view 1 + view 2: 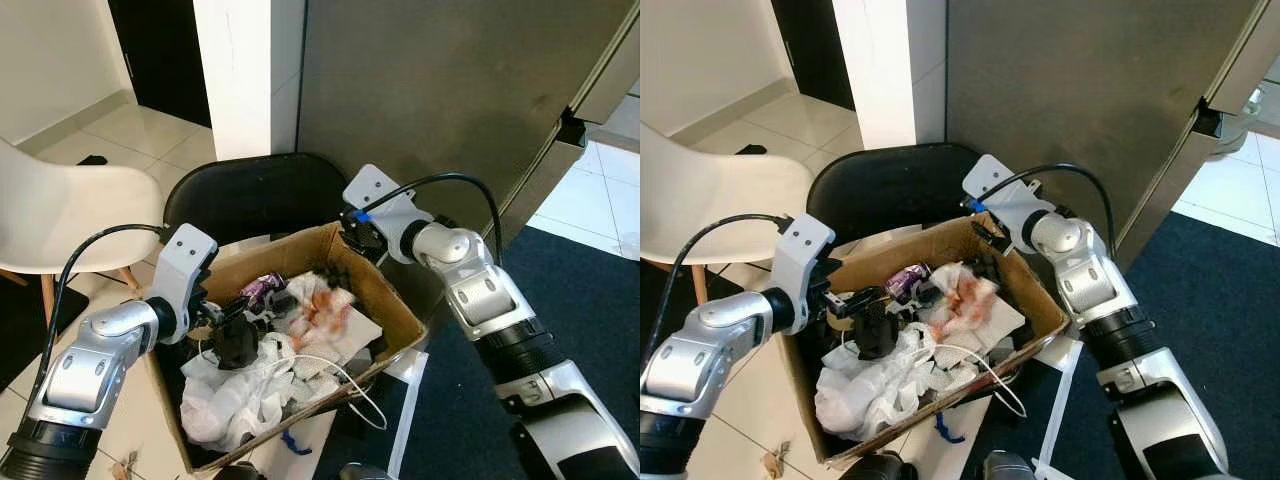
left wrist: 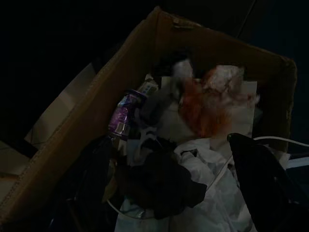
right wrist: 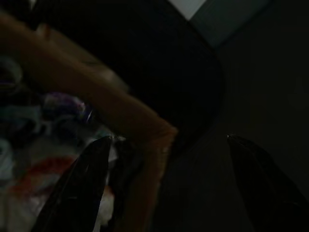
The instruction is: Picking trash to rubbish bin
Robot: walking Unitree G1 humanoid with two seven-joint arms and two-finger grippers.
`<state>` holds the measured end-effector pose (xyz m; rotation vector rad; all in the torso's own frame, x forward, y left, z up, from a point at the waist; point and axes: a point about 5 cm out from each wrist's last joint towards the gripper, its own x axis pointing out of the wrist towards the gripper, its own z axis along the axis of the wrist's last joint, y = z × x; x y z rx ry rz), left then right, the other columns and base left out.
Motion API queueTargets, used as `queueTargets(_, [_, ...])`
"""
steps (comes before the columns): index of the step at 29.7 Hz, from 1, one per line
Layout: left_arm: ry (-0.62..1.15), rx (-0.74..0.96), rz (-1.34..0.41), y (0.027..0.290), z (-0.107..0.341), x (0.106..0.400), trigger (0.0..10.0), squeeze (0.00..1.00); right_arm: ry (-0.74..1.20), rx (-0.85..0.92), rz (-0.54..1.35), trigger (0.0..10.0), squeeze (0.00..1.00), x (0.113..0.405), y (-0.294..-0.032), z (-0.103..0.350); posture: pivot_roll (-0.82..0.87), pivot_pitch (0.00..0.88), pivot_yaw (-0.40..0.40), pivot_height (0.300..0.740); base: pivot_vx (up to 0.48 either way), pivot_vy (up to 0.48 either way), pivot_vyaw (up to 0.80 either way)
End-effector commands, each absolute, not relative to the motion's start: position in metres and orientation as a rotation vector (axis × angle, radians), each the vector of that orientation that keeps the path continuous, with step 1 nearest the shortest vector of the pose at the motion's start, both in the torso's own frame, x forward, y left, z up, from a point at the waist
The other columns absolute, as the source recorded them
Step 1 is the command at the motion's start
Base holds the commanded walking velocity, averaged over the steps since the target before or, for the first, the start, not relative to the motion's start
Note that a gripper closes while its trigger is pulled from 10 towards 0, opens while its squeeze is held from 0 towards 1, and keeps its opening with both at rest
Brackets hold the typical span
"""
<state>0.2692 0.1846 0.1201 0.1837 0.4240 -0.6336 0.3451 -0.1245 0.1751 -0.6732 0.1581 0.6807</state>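
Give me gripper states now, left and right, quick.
Left gripper: open, holding nothing, fingers spread above the crumpled white paper in the cardboard box.
Right gripper: open, holding nothing, fingers straddling the box's far corner.

The right wrist view is dark and blurred: the cardboard box (image 3: 120,116) rim smears across it, and the trash beyond the right gripper (image 3: 169,188) is only vague colour. The left wrist view is dim too; a black crumpled lump (image 2: 161,186) just ahead of the left gripper (image 2: 178,193) cannot be identified. The white chair (image 1: 60,210) is cut by the picture's edge.
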Motion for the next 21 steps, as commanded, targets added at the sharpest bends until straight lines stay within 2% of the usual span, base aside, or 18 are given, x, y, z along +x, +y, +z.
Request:
queueTargets(1, [0.42, 0.204, -0.645, 0.181, 0.123, 0.27, 10.0, 0.0, 0.183, -0.605, 0.729, 10.0, 0.0, 0.34, -0.125, 0.176, -0.03, 0.0, -0.045, 0.74, 0.0, 0.0, 0.0])
queueTargets(4, [0.418, 0.205, -0.645, 0.18, 0.123, 0.271, 10.0, 0.0, 0.194, -0.516, 0.735, 10.0, 0.0, 0.34, -0.126, 0.179, -0.03, 0.0, -0.045, 0.74, 0.0, 0.0, 0.0])
queueTargets(6, [0.38, 0.225, -0.63, 0.179, 0.126, 0.274, 10.0, 0.0, 0.109, -0.324, 0.733, 10.0, 0.0, 0.341, -0.126, 0.195, -0.03, 0.0, -0.051, 0.74, 0.0, 0.0, 0.0])
queueTargets(10, [0.362, 0.234, -0.621, 0.178, 0.127, 0.276, 10.0, 0.0, 0.072, -0.273, 0.738, 10.0, 0.0, 0.34, -0.126, 0.2, -0.03, 0.0, -0.051, 0.74, 0.0, 0.0, 0.0])
queueTargets(13, [0.194, 0.181, -0.575, 0.162, 0.143, 0.29, 10.0, 0.0, -0.061, -0.096, 0.653, 10.0, 0.0, 0.338, -0.135, 0.207, -0.04, 0.0, -0.054, 0.74, 0.0, 0.0, 0.0])
queueTargets(17, [0.109, 0.112, -0.578, 0.143, 0.152, 0.296, 10.0, 0.0, -0.051, -0.031, 0.645, 10.0, 0.0, 0.336, -0.144, 0.202, -0.04, 0.0, -0.053, 0.74, 0.0, 0.0, 0.0])
queueTargets(21, [0.11, 0.093, -0.558, 0.133, 0.151, 0.301, 10.0, 0.0, -0.037, -0.012, 0.635, 10.0, 0.0, 0.337, -0.145, 0.197, -0.04, 0.0, -0.052, 0.74, 0.0, 0.0, 0.0])
